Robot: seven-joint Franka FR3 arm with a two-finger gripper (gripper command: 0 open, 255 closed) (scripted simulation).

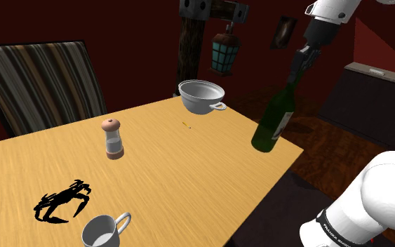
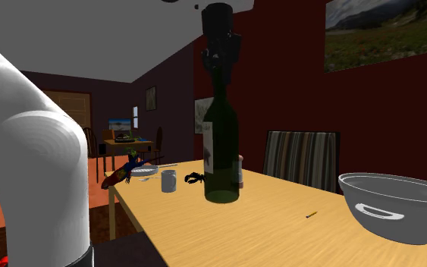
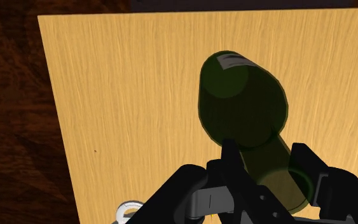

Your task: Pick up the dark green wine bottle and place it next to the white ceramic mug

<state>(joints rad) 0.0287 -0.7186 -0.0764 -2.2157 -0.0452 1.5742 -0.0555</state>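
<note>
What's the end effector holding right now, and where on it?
The dark green wine bottle, clasped at its neck between the fingers of the end effector.

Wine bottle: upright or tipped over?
Upright: the wine bottle stands neck-up in the second exterior view, the gripper clasping its neck. Whether its base touches the table cannot be told.

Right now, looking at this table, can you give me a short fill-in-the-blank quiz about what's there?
1. The hand holds the green bottle by its ____.
2. Of the mug and the bowl, the one nearer the bottle is the ____.
3. The chair at the table has ____ upholstery.
Missing words: neck, bowl, striped.
</note>
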